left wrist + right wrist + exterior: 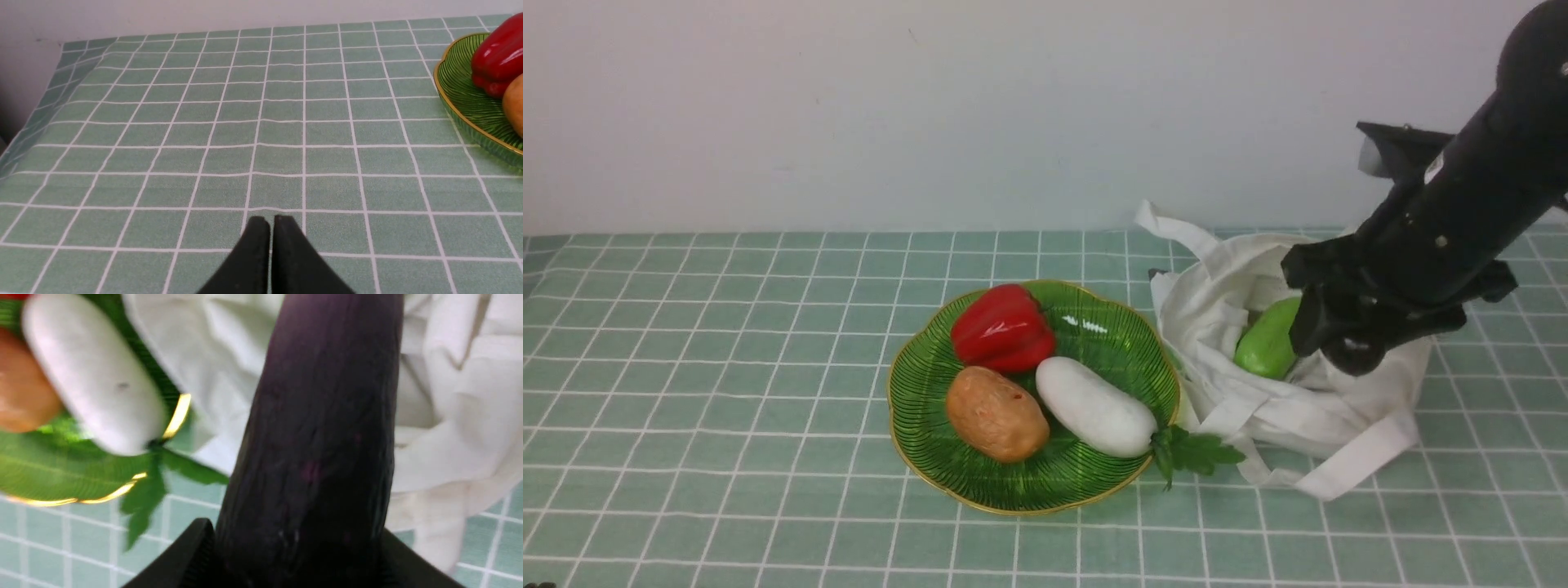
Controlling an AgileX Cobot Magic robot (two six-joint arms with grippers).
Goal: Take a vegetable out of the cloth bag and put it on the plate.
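Note:
My right gripper point(294, 543) is shut on the long dark purple eggplant point(327, 416), which fills the middle of the right wrist view and points away from the jaws. In the front view the right gripper point(1339, 331) hangs over the open mouth of the white cloth bag point(1307, 416), and the eggplant cannot be made out against it. The bag also shows in the right wrist view point(220, 343). The green gold-rimmed plate point(1111, 335) lies just left of the bag. My left gripper point(271, 222) is shut and empty over bare tablecloth.
A red pepper point(1001, 327), a brown potato point(995, 413) and a white oblong vegetable point(1094, 406) with green leaves point(1192, 452) lie on the plate. A plump light green vegetable point(1266, 343) sits in the bag. The plate's edge shows in the left wrist view point(457, 94).

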